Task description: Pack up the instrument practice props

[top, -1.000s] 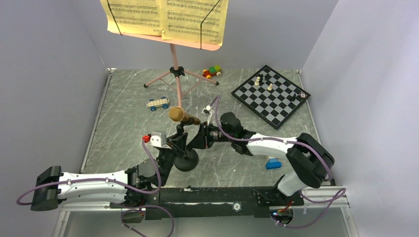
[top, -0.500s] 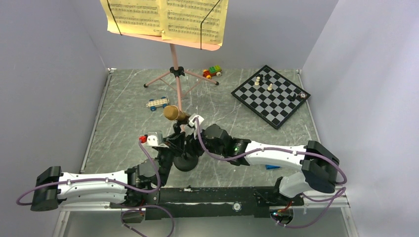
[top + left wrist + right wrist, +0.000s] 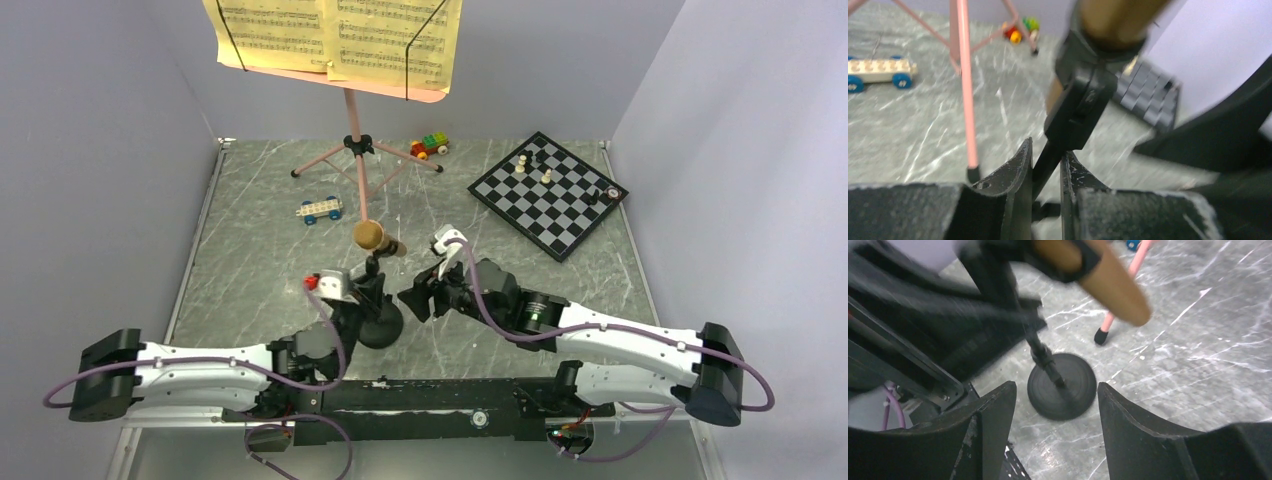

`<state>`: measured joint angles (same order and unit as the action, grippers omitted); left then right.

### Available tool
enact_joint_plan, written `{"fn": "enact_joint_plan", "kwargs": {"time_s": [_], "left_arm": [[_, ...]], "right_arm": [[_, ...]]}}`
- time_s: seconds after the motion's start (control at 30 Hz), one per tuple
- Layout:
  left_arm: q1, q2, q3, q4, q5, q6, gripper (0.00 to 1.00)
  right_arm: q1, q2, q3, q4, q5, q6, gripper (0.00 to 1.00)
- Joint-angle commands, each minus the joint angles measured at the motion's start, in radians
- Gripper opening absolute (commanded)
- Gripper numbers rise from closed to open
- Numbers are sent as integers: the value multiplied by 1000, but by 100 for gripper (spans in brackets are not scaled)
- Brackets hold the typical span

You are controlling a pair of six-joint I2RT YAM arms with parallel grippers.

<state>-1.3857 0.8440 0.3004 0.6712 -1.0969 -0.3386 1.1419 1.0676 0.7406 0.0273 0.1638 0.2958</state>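
Note:
The black round-based mic stand (image 3: pixel 380 325) stands upright near the arms with the gold-brown microphone (image 3: pixel 372 237) clipped on top. My left gripper (image 3: pixel 1045 162) is shut on the stand's thin pole (image 3: pixel 1049 156), just under the clip (image 3: pixel 1083 100). My right gripper (image 3: pixel 1055 390) is open and empty, just right of the stand; its base (image 3: pixel 1070 390) lies below the open jaws and the microphone (image 3: pixel 1108 277) above. The pink tripod music stand (image 3: pixel 357 145) stands at the back, holding the yellow sheet-music pages (image 3: pixel 385 35).
A black-and-white chessboard (image 3: pixel 550 195) with a few pieces lies at the back right. A white toy brick car (image 3: pixel 319 209) and a coloured one (image 3: pixel 430 146) sit near the tripod's legs. A pink leg (image 3: pixel 965 85) stands close to my left fingers.
My right gripper has drawn back to the right, away from the microphone, and now stands open. The mic stand and my left gripper have shifted slightly right.

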Motion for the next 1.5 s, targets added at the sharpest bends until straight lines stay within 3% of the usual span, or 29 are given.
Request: {"fn": "enact_joint_plan", "kwargs": {"time_s": [0.0, 0.23, 0.47, 0.77, 1.0, 1.03, 1.07, 1.27, 1.47], "left_arm": [[-41, 176, -79, -344, 130, -151, 0], [-43, 220, -46, -442, 112, -181, 0], [-42, 121, -133, -265, 140, -89, 0], [-42, -6, -148, -157, 219, 46, 40], [-41, -84, -118, -128, 247, 105, 61], [-42, -101, -115, -126, 252, 119, 71], [-42, -120, -111, -123, 253, 130, 74], [-42, -239, -73, -84, 236, 228, 79], [-40, -178, -10, -3, 153, 404, 82]], "right_arm": [[-22, -57, -27, -23, 86, 12, 65], [-40, -58, -14, -23, 105, 14, 66], [-48, -62, -12, -23, 88, 8, 67], [-49, -49, -1, -23, 81, 13, 69], [-48, -47, 2, -50, 80, 19, 69], [-49, -50, 0, -52, 83, 20, 69], [-48, -52, 0, -54, 84, 19, 69], [-50, -70, -9, -63, 98, 19, 70], [-49, -72, -24, -58, 100, 31, 70]]}}
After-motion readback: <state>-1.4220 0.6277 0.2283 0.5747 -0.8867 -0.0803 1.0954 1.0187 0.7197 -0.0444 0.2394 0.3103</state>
